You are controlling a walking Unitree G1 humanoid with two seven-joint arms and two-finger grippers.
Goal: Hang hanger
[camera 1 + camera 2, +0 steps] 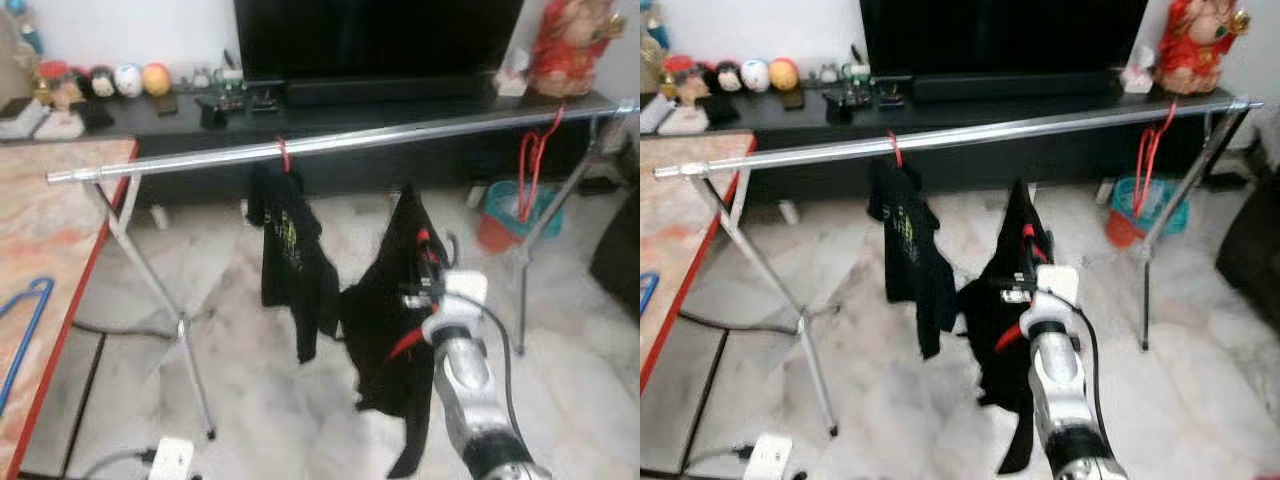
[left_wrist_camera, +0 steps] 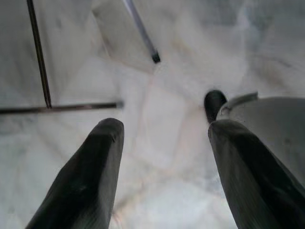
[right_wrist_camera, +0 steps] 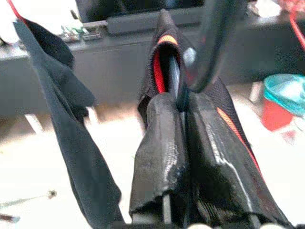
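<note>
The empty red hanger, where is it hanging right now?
The empty red hanger hangs near the right end of the silver rail, just in front of the TV bench, above a teal basket on the floor.

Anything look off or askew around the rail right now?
The black shirt already on the rail hangs lopsided, bunched to one side of its red hanger. The right gripper holds the next garment below the rail, not yet hooked.
</note>
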